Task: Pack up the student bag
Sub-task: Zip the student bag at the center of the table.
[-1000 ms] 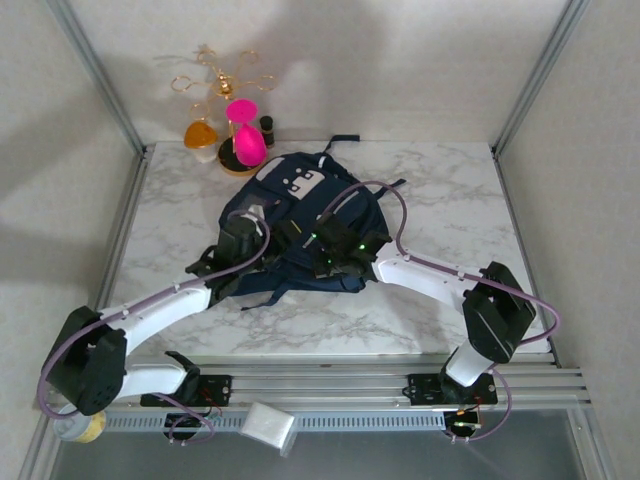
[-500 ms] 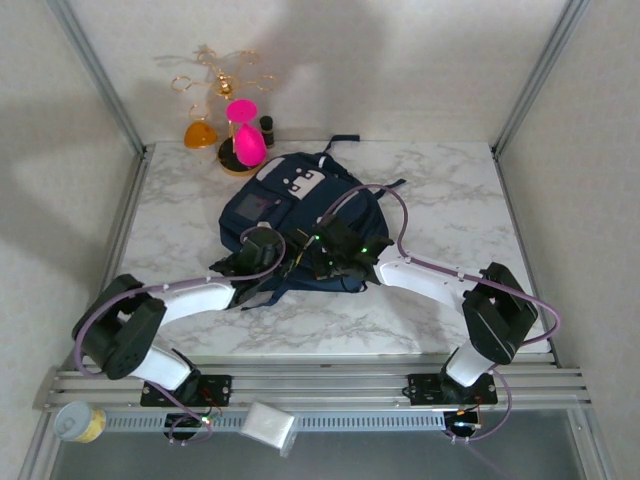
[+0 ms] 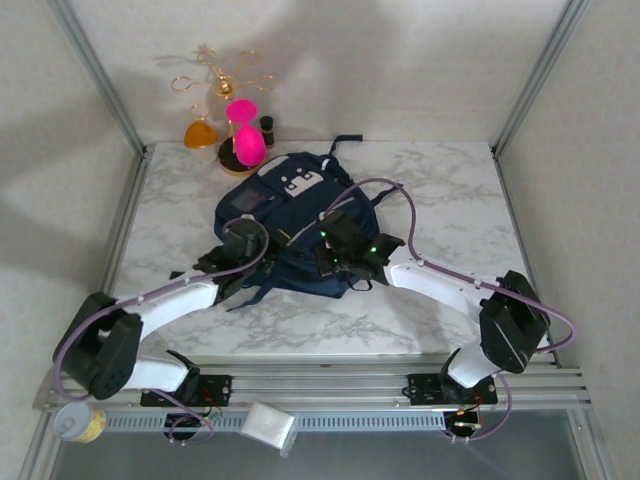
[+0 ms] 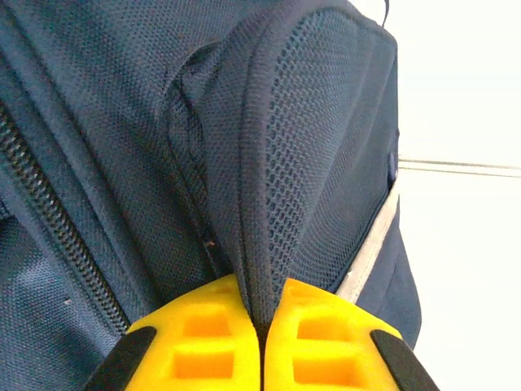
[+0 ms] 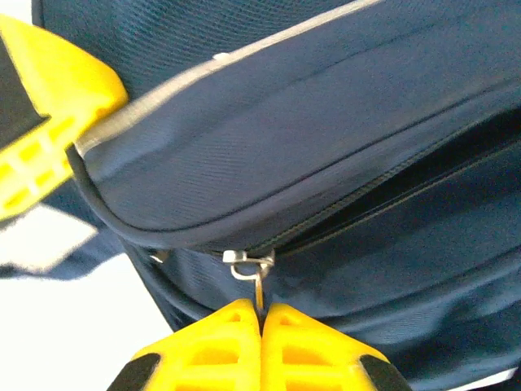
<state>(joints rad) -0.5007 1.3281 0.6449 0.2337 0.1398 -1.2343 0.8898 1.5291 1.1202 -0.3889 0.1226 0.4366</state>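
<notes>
The student bag point(image 3: 290, 225) is seen lying on the marble counter point(image 3: 450, 200), about midway across and nearer the far edge than the near one. Its light patches are turned toward the back wall and straps stick out at its far end.

The left gripper point(image 4: 260, 308) is set against the bag's left side. Its yellow fingers are brought together on the bound edge of a mesh side pocket point(image 4: 326, 163), and a ridge of that fabric is pinched up between them. A closed zipper point(image 4: 57, 224) is seen running along the panel beside the pocket.

The right gripper point(image 5: 260, 319) is placed at the near right part of the bag. It is clamped on the metal zipper pull point(image 5: 257, 281), which hangs from a slider. A dark slit is shown along the zipper line to the right of that slider. A yellow finger of the left gripper is seen at the upper left of the right wrist view, just beside the bag's pale stripe point(image 5: 203, 73).

Behind the bag's top, at the far left of the counter, a pink hourglass point(image 3: 245, 135), an orange hourglass point(image 3: 200, 133), a small dark bottle point(image 3: 267, 127) and a gold wire stand point(image 3: 220, 80) are grouped. A can point(image 3: 75, 422) and a white packet point(image 3: 268, 425) are seen below the mounting rail.
</notes>
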